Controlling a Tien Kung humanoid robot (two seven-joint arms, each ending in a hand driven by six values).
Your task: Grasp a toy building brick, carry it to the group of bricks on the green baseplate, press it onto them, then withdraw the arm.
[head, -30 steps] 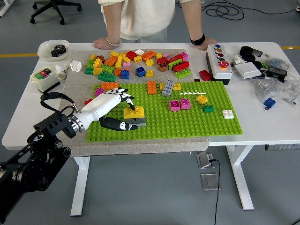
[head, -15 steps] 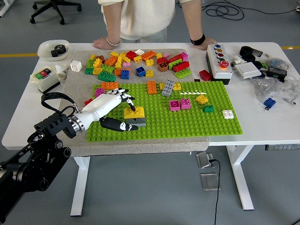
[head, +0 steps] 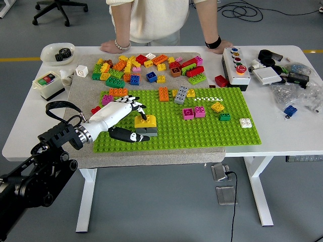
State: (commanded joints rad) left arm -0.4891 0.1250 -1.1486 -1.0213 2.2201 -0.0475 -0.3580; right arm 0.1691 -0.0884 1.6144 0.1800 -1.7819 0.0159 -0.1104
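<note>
The white bench (head: 30, 113) carries a grey mat with the green baseplate (head: 202, 133) lying on it, its long side running left to right. The left arm (head: 35, 171) reaches in from the lower left corner, forearm slanting up and to the right, and its hand (head: 123, 118) lies low over the baseplate's left part. Right under the index fingertip sits the yellow brick (head: 145, 121), set on top of a grey brick (head: 146, 131) on the baseplate; its long axis runs roughly left to right, studs up. The hand's fingers are spread around the stack's left end (upper fingers at the yellow brick's top, thumb low beside the grey one), though whether they actually pinch it cannot be told. Loose bricks (head: 146, 65) lie heaped on the mat behind the baseplate. At the far side a person rests both hands on the bench edge.
</note>
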